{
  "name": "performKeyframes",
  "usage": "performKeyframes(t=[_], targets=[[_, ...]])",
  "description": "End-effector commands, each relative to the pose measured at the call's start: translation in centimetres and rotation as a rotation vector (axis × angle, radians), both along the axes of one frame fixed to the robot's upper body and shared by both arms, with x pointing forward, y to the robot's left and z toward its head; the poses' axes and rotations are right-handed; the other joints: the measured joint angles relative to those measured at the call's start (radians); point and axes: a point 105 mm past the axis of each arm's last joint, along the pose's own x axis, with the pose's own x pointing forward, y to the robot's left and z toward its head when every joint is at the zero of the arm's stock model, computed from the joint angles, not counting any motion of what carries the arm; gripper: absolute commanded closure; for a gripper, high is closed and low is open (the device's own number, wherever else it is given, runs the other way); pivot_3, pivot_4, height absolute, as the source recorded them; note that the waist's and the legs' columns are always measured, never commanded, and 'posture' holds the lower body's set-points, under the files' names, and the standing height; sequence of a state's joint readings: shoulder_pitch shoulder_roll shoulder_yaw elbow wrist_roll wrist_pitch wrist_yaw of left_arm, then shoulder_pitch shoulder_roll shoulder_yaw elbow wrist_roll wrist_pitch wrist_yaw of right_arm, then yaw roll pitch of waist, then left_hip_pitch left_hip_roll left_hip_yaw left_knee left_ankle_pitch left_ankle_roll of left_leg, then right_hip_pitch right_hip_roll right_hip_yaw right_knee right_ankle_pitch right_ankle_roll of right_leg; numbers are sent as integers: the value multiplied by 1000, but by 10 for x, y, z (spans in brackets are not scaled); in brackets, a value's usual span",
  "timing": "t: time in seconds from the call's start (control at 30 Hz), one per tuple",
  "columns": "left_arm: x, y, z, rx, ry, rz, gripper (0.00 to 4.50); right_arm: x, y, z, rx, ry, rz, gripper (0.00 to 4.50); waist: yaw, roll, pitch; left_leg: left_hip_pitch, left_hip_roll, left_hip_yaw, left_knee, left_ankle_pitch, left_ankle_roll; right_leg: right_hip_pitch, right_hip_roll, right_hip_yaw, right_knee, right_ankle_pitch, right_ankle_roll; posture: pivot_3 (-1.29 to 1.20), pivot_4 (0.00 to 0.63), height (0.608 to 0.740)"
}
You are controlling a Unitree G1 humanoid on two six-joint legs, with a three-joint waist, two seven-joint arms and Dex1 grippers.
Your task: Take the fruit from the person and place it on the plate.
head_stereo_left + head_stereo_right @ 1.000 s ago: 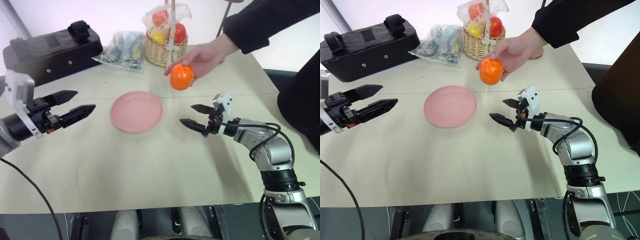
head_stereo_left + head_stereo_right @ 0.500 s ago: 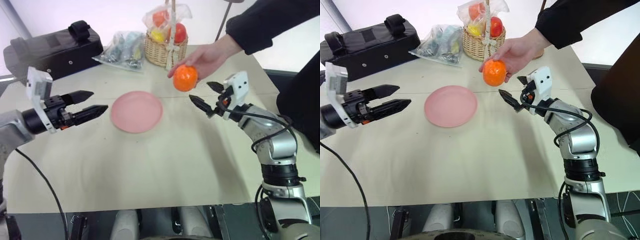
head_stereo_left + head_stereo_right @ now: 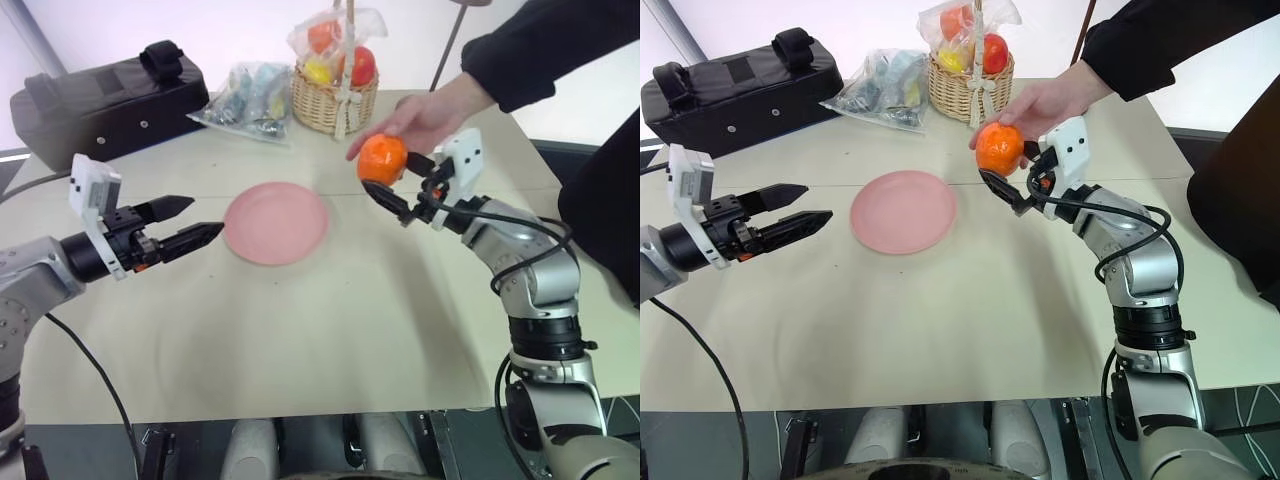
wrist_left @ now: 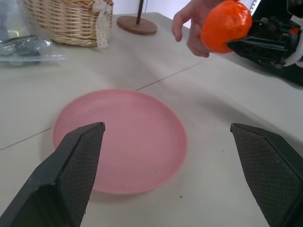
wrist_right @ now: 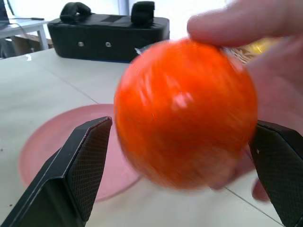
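Note:
The person's hand (image 3: 432, 108) holds out the orange fruit (image 3: 381, 158) above the table, behind and to the right of the pink plate (image 3: 276, 222). My right gripper (image 3: 392, 176) is raised to the fruit and open, with one finger on either side of it. In the right wrist view the fruit (image 5: 185, 113) sits between those fingers (image 5: 85, 163) with the person's fingertips still on it; I cannot tell whether my fingers touch it. My left gripper (image 3: 205, 217) hovers open just left of the plate (image 4: 118, 137), holding nothing.
A wicker basket (image 3: 333, 98) of wrapped fruits stands at the back, with a clear plastic bag (image 3: 245, 92) and a black case (image 3: 100, 100) to its left. A round wooden base (image 4: 137, 24) sits to the right of the basket. The person's dark sleeve (image 3: 560, 50) reaches in from the right.
My right gripper has risen a little to the fruit and now flanks it. My left gripper has drifted slightly toward the plate.

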State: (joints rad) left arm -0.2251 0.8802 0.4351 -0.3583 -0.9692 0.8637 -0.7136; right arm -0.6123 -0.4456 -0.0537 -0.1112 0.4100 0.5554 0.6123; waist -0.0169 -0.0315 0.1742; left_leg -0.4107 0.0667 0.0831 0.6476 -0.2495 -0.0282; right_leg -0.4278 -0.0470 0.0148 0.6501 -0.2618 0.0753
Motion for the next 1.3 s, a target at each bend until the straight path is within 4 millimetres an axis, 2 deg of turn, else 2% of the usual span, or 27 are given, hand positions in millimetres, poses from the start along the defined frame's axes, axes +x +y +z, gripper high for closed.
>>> performKeyframes(t=[0.03, 0.1, 0.17, 0.23, 0.27, 0.5, 0.67, 0.77, 0.83, 1.0, 1.13, 1.27, 1.3], targets=[[-2, -1, 9, 9, -58, 8, 52, -2, 7, 21, 16, -75, 25, 0, 0, 0, 0, 0, 0, 0, 0, 0, 0, 0, 0, 0, 0, 0, 0, 0, 150, 740], [-2, -1, 9, 9, -59, 9, 52, -1, 7, 22, 16, -79, 22, 0, 0, 0, 0, 0, 0, 0, 0, 0, 0, 0, 0, 0, 0, 0, 0, 0, 150, 740], [-2, -1, 8, 9, -59, 13, 0, 0, 7, 24, 23, -86, 20, 557, 0, 0, 0, 0, 0, 0, 0, 0, 0, 0, 0, 0, 0, 0, 0, 0, 150, 740], [-3, 0, 8, 10, -59, 18, 0, 0, 7, 25, 26, -91, 22, 1314, 0, 0, 0, 0, 0, 0, 0, 0, 0, 0, 0, 0, 0, 0, 0, 0, 150, 740], [-3, 0, 7, 10, -59, 20, 0, 0, 7, 26, 26, -91, 25, 1490, 0, 0, 0, 0, 0, 0, 0, 0, 0, 0, 0, 0, 0, 0, 0, 0, 150, 740], [0, 7, 4, 26, -59, 64, 0, -2, 24, 19, 32, -59, 78, 1500, 0, 0, 0, 0, 0, 0, 0, 0, 0, 0, 0, 0, 0, 0, 0, 0, 150, 740], [-5, 21, -18, 83, 2, 133, 0, 9, 70, 1, 75, -19, 141, 1500, -20, 0, 0, 1, 0, 0, -1, 0, 0, 0, 1, 0, 1, 0, 0, 0, 150, 740], [-9, 24, -28, 103, 27, 151, 0, 19, 86, -9, 88, 0, 144, 1500, -22, 0, 0, -1, 1, -1, -1, 0, 0, -1, 0, -1, 1, 0, 0, 0, 150, 740], [-13, 26, -35, 110, 39, 170, 0, 25, 104, -17, 119, 37, 185, 1500, -25, 0, 0, -1, 0, 0, -1, 0, 0, -1, -1, -1, 1, 0, 0, 0, 150, 740], [-13, 24, -40, 101, 28, 202, 0, 30, 128, -28, 106, 59, 242, 1500, -24, 0, 0, -1, 0, 0, 0, 0, 0, -1, -2, -1, 1, 0, 0, 0, 150, 740], [-13, 19, -38, 89, 14, 204, 0, 25, 140, -38, 103, 113, 315, 1500, -26, 0, 0, -1, 0, 0, -1, 0, 0, -1, -2, -1, 1, 0, 0, 0, 150, 740], [-14, 19, -36, 87, 5, 212, 0, 23, 142, -42, 105, 134, 339, 1500, -27, 0, 0, -1, 0, 0, -1, 0, 0, -1, -2, -1, 1, 0, 0, 0, 150, 740], [-14, 20, -35, 86, 1, 218, 0, 24, 142, -42, 115, 139, 338, 1000, -27, 0, 0, -1, 0, 0, -1, 0, 0, -1, -2, -1, 1, 0, 0, 0, 150, 740]])
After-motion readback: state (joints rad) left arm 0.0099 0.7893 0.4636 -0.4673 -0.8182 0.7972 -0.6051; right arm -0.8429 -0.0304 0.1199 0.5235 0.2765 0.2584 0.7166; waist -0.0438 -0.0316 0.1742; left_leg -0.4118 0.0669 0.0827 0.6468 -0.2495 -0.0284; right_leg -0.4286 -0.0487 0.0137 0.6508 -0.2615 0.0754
